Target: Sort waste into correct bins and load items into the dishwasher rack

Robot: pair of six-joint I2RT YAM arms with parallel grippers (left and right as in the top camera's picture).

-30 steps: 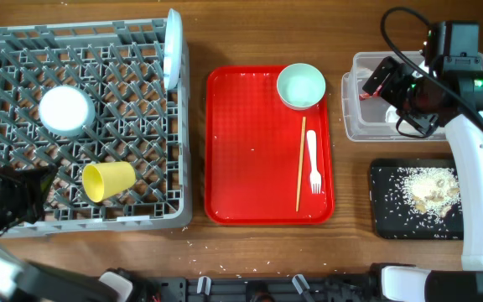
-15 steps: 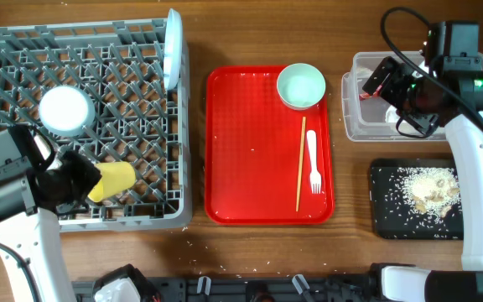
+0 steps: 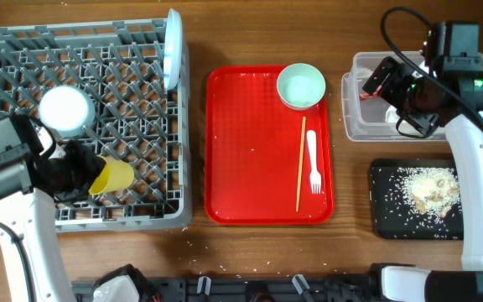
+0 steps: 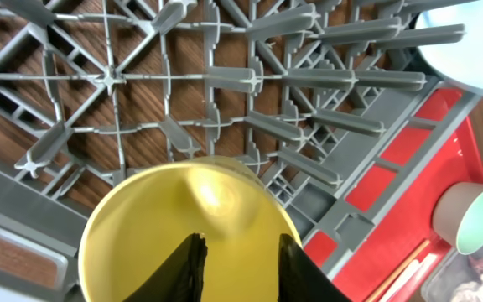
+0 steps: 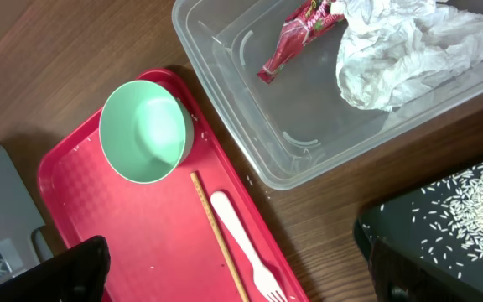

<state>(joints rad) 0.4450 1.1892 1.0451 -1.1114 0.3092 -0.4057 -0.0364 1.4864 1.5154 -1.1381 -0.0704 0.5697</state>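
One red snack wrapper (image 5: 296, 38) lies in the clear tub (image 5: 309, 117), print unreadable.

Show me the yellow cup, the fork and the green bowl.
yellow cup (image 3: 117, 175), overhead, its side wall.
white fork (image 3: 312, 155), overhead, its handle.
light green bowl (image 5: 145, 130), right wrist, its inside.

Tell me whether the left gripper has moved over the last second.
Yes. In the overhead view the left gripper has moved right, from the dishwasher rack's near-left corner in over its grid, up to the yellow cup's mouth.
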